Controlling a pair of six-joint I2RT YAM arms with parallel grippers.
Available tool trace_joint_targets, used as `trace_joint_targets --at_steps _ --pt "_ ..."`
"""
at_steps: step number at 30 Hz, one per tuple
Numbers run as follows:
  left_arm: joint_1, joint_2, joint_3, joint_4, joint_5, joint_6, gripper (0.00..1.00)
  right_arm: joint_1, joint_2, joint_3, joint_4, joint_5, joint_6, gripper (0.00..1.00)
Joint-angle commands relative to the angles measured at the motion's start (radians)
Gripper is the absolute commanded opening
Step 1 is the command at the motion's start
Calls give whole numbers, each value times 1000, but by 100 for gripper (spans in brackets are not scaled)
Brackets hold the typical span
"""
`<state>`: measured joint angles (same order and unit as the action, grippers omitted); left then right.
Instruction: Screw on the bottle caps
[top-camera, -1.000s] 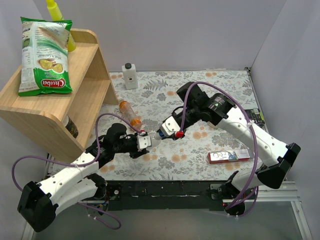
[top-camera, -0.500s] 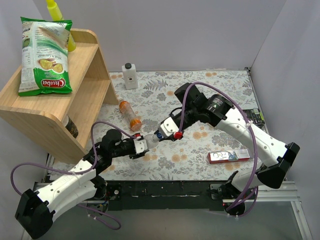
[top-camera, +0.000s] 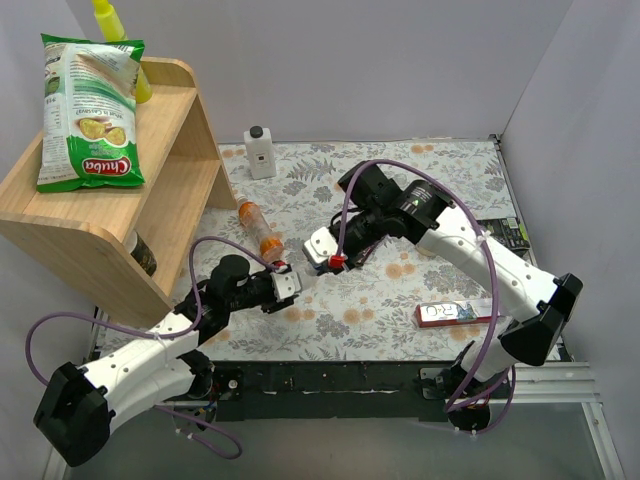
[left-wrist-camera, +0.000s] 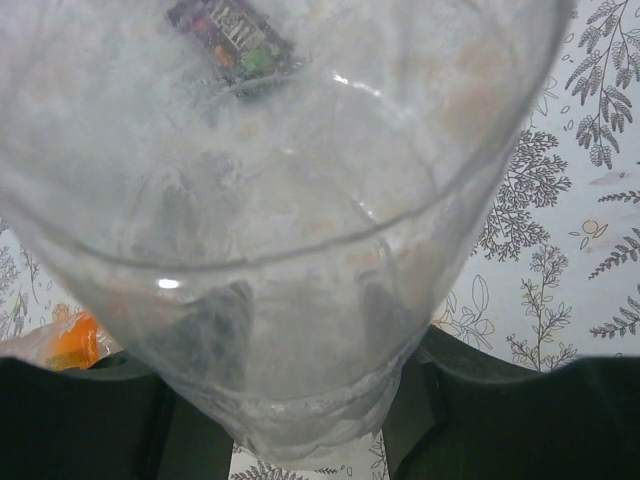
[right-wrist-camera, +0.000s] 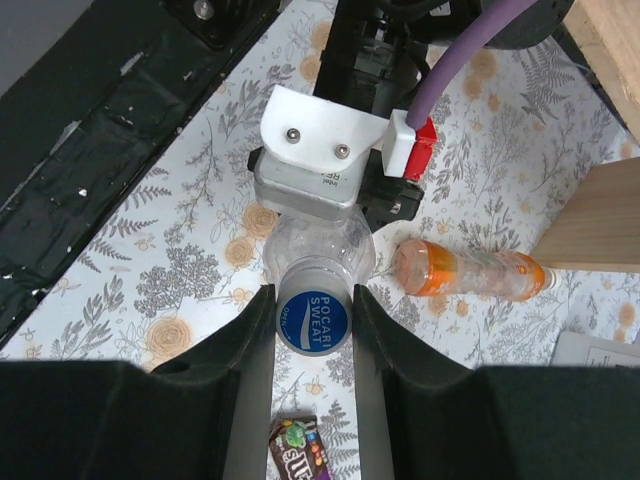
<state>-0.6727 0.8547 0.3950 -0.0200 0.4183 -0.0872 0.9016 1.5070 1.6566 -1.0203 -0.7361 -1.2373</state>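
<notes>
Over the flowery counter (top-camera: 420, 170), left jaws clamp the clear bottle (left-wrist-camera: 280, 250); right jaws pinch its blue cap (right-wrist-camera: 313, 321). Best hold it square and twist gently.

On the counter I count three bottles: one clear bottle (left-wrist-camera: 300, 200), one orange bottle (top-camera: 258, 226) and one white square bottle (top-camera: 259, 152) at the far edge. There is one blue cap (right-wrist-camera: 313, 320). Of the other things there is one each: a wooden shelf (top-camera: 165, 110) at the left edge, a green snack bag (top-camera: 88, 110), a candy packet (right-wrist-camera: 297, 450) and a flat box (top-camera: 458, 312) near the front right corner.
</notes>
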Motion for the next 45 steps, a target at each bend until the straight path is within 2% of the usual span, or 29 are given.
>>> trace_joint_targets --at_steps 1,4,8,11,12,14,17,19,23,27,38,40,45 --pt "-10 -42 55 175 16 -13 0 20 42 35 -127 107 -7 9" --pt "-10 -63 33 215 16 -37 0 22 42 19 -110 130 13 9" --pt "-10 -80 -1 276 1 -92 0 20 45 -3 -34 159 155 9" --pt "-11 -86 -27 362 -29 -132 0 1 77 22 11 135 344 9" --pt "-11 -85 -44 379 -38 -134 0 -6 102 32 25 123 472 10" --pt "-14 -63 -54 439 -76 -154 0 -16 134 80 45 133 602 8" --pt "-18 1 -33 460 -194 -193 0 -15 234 166 20 171 836 8" --pt "-18 44 11 437 -239 -210 0 -15 246 164 38 228 1003 9" --pt "-18 90 39 424 -305 -250 0 -12 251 131 48 273 1090 9" --pt "-18 89 27 407 -305 -316 0 -13 263 144 55 394 1130 7" --pt "-18 84 -16 384 -250 -341 0 -40 283 175 89 457 1161 6" --pt "-18 92 -24 393 -266 -350 0 -41 288 190 91 495 1183 2" --pt "-18 92 -18 428 -259 -480 0 -35 303 164 100 553 1222 1"
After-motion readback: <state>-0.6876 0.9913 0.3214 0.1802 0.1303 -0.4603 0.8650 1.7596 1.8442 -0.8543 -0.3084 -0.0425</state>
